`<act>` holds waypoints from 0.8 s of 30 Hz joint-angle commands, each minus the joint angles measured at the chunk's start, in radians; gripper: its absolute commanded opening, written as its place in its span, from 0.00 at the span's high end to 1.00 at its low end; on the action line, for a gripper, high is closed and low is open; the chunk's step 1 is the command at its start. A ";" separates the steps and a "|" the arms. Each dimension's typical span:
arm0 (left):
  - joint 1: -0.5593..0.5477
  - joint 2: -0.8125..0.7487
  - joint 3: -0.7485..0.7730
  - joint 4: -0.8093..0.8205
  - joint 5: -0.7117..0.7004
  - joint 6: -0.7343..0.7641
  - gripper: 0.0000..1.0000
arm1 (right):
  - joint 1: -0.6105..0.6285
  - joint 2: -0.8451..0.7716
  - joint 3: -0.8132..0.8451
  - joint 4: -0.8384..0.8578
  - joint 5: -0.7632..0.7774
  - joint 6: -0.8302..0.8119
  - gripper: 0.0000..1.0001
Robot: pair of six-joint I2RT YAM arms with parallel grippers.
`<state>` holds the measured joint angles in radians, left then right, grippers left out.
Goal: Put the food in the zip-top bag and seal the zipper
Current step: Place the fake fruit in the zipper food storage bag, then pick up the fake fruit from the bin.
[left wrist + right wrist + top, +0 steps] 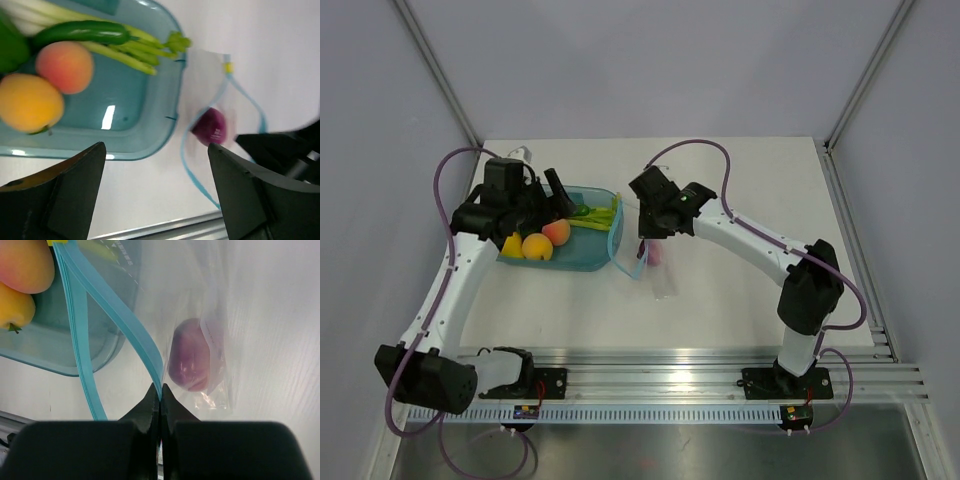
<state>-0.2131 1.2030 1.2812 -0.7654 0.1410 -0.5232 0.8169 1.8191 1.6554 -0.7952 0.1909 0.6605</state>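
The right gripper [159,392] pinches the zipper [125,325] lip tight, holding the zip-top bag [240,315] open at the tray's [150,100] 4 o'clock, with a purple piece [187,360] inside. The left gripper [156,147], spread wide and empty, is nearer the peach [65,66], which lies at its 10 o'clock in the wrist view.

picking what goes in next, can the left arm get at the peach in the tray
Probably yes: the left tool is open above the teal tray, and the peach lies uncovered on top, nothing between them.

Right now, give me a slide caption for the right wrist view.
Right gripper pinches the zipper, holding open the zip-top bag with a purple food piece inside.
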 commanded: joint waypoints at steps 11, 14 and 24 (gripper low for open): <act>0.179 0.271 -0.105 -0.012 -0.276 0.031 0.01 | -0.004 -0.066 -0.013 0.047 0.005 0.005 1.00; 0.179 0.311 -0.114 0.018 -0.276 0.023 0.02 | -0.005 -0.060 -0.009 0.048 0.001 0.005 1.00; 0.193 0.380 -0.135 0.047 -0.319 -0.012 0.02 | -0.005 -0.040 0.007 0.044 -0.005 -0.002 1.00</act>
<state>-0.0269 1.5745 1.1656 -0.7609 -0.1410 -0.5163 0.8165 1.7996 1.6382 -0.7788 0.1890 0.6598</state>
